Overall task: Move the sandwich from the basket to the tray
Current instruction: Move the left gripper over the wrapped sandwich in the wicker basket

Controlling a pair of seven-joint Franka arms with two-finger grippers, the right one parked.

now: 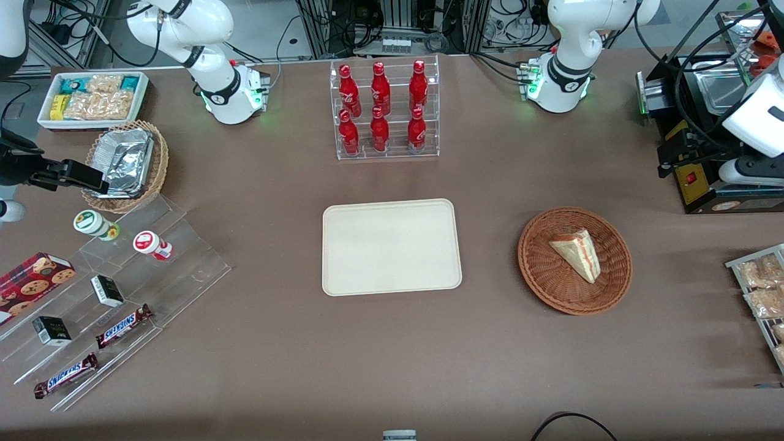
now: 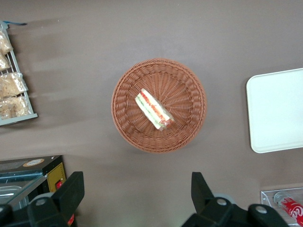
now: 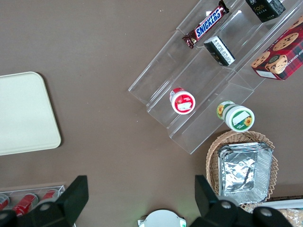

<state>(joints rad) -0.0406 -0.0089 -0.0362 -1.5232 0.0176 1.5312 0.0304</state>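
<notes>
Sandwich (image 1: 576, 253) lies on its side in the round reddish-brown wicker basket (image 1: 545, 275), a pale bread wedge with its red and green filling stripe showing along the cut edge; in the left wrist view the sandwich (image 2: 153, 109) sits near the middle of the basket (image 2: 128, 118). Nothing grips it. The basket rests on the brown table (image 1: 392, 355), beside the cream tray (image 1: 343, 269) and well apart from it, toward the working arm's end of the table. The tray lies flat with bare surface, its rounded corner also seen from the wrist (image 2: 258, 142).

The left arm's gripper (image 2: 135, 191) hangs high above the table, over the bare cloth just beside the basket, its two dark fingers (image 2: 71, 189) spread wide with nothing between them.

Farther from the front camera than the basket stands a black machine (image 1: 692, 177) with a red switch. A clear rack of red bottles (image 1: 383, 110) stands farther from the front camera than the tray. A wire rack of snack packets (image 1: 759, 294) lies at the working arm's end, near the basket.
</notes>
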